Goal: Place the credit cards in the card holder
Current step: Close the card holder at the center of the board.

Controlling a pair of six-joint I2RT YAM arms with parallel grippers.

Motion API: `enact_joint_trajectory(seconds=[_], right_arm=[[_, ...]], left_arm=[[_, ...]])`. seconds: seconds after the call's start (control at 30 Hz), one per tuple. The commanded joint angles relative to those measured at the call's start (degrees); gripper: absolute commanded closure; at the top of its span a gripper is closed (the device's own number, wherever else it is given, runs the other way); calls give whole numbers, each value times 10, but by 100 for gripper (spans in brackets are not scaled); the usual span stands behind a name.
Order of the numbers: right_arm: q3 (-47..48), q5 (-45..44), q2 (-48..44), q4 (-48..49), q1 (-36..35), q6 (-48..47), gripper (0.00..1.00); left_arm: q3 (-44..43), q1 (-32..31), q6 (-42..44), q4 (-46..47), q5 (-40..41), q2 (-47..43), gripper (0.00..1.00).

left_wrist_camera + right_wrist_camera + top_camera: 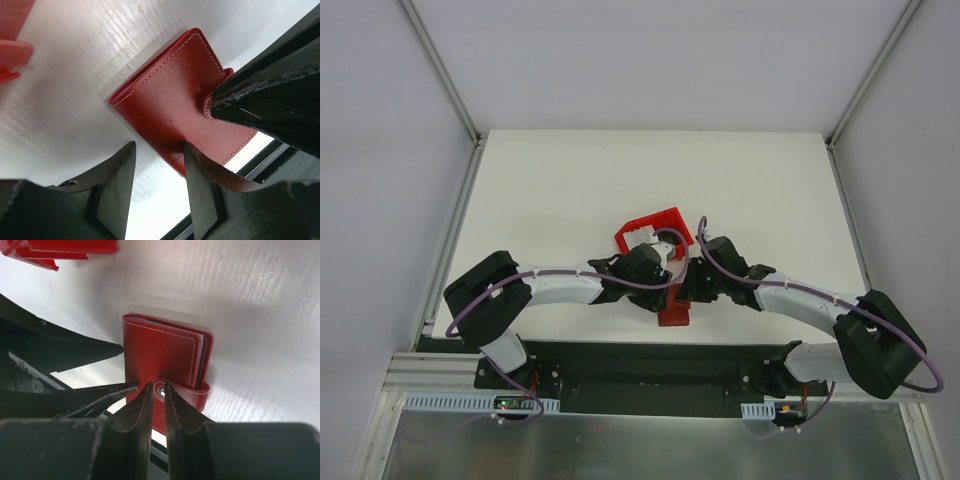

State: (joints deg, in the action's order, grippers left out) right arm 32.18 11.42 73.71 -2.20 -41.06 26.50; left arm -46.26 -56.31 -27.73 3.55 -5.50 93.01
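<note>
At the near edge of the white tabletop, between the two arms, a small red stitched folding wallet lies flat and folded shut, a sliver of pale blue-grey lining showing along its open side. The right gripper is pinched nearly closed on the wallet's closing tab, with the metal snap visible between its black fingers. The left gripper comes in from the opposite side with its jaws apart and bare table showing between them. One finger is at the wallet's corner, though contact cannot be judged. Farther back, just beyond both grippers, stands an open-topped red plastic bin, its contents largely hidden by the arms.
</note>
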Motion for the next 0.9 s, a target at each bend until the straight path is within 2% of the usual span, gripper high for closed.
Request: enact_joint_trajectory(seconds=[0.0, 0.4, 0.87], right_arm=[[23, 4, 8, -15, 1, -21, 83], [13, 2, 5, -11, 0, -15, 82], [12, -44, -58, -36, 2, -15, 80]], left_arm=[[-9, -6, -3, -17, 24, 10, 58], [-10, -6, -9, -18, 29, 11, 57], [-34, -6, -3, -20, 51, -11, 52]])
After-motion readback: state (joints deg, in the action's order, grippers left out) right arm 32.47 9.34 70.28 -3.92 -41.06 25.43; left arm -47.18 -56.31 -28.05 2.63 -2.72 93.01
